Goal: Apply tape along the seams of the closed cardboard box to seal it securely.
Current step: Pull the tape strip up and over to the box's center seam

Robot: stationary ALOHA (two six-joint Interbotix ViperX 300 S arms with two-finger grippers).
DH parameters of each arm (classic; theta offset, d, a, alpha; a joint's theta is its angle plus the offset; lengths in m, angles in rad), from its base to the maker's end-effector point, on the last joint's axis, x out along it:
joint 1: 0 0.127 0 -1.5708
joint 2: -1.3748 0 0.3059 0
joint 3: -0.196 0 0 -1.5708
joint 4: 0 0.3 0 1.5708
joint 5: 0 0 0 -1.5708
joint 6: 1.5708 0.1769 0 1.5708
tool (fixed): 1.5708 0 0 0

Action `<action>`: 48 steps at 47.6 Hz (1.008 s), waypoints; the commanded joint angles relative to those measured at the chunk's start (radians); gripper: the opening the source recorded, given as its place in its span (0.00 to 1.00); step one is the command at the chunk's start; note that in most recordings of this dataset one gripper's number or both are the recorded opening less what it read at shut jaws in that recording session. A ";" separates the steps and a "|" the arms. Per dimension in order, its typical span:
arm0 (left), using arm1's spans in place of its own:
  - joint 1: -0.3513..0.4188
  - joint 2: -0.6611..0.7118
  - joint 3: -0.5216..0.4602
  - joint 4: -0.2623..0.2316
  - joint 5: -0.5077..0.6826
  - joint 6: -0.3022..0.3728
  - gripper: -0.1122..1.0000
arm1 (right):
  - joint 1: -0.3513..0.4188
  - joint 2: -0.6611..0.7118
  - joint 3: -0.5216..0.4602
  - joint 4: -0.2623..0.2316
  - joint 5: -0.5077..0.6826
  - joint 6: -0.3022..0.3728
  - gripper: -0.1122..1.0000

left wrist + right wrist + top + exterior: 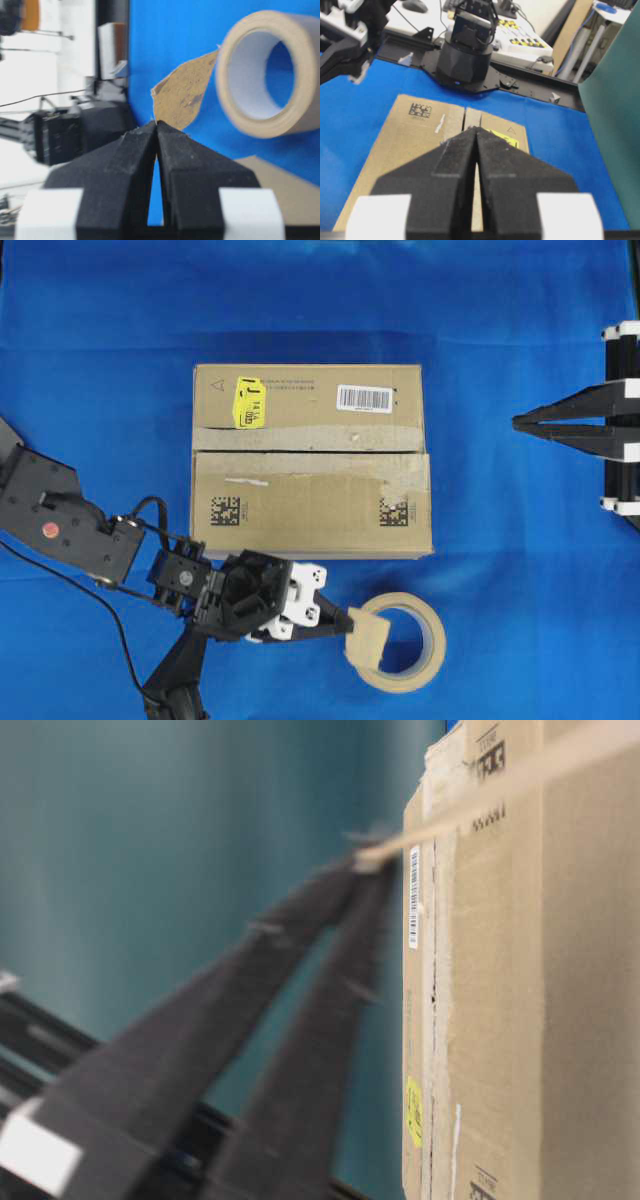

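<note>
Because the tape point(181, 96) is a thin, light, limp flap with a sticky face, it will likely curl and cling, so an edge grip suits it; the left fingers point(157, 131) are clamped on its lower corner, the piece rising just beyond their tips beside the roll point(398, 641). The right fingers point(476, 136) are together, empty, over the cloth beside the box point(311, 459).

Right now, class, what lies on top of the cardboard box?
On the cardboard box: a yellow sticker, a white barcode label, two black square codes and old pale tape strips. Its inside is hidden.
</note>
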 commanded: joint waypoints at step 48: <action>0.364 -0.186 0.181 0.002 -0.038 0.025 0.10 | 0.002 0.055 -0.011 -0.002 -0.017 0.006 0.10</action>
